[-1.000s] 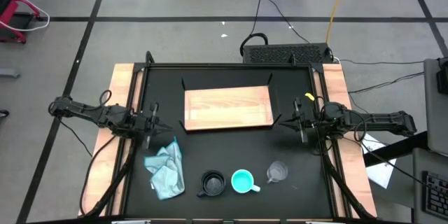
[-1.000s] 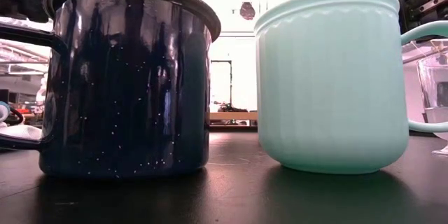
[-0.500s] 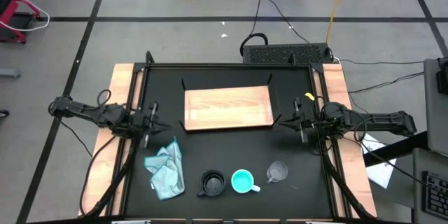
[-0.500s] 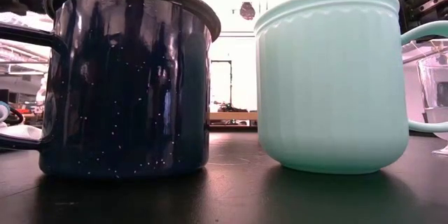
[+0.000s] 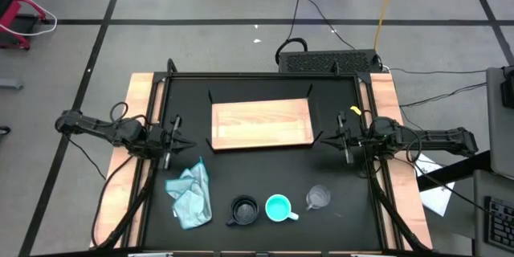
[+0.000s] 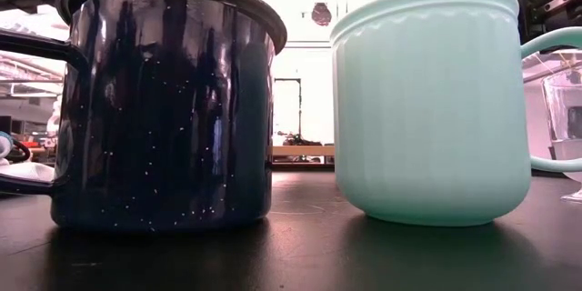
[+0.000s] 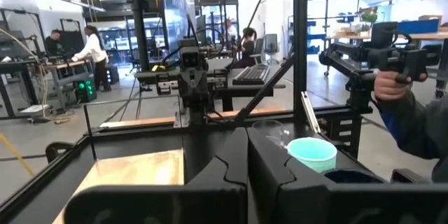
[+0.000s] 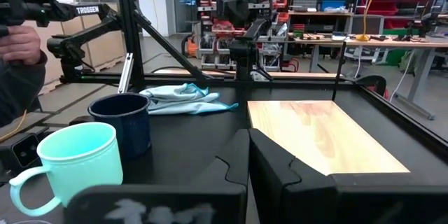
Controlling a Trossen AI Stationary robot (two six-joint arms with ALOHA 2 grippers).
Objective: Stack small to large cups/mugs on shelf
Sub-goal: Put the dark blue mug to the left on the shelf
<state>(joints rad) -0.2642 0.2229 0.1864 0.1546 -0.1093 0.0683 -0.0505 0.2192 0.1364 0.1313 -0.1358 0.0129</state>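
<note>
Three vessels stand in a row on their bases near the table's front edge: a dark navy mug [image 5: 242, 210] [image 6: 164, 100], a turquoise mug [image 5: 278, 207] [image 6: 427, 100] and a clear glass cup [image 5: 319, 197] to the right. The wooden shelf [image 5: 261, 124] lies flat at the table's middle, toward the far side. My left gripper [image 5: 186, 143] [image 7: 247, 155] hovers shut at the left edge, pointing level toward the shelf. My right gripper [image 5: 324, 138] [image 8: 248, 155] hovers shut at the right edge, facing it. Neither touches anything.
A crumpled light blue cloth [image 5: 190, 194] lies left of the navy mug. Wooden rails [image 5: 138, 112] run along the table's left and right sides. Bare black tabletop [image 5: 265, 169] lies between the shelf and the cups. A person's hand [image 7: 392, 84] shows beyond the table.
My left gripper has tipped up a little at the table's left edge. The mugs, glass cup, shelf and cloth have kept still.
</note>
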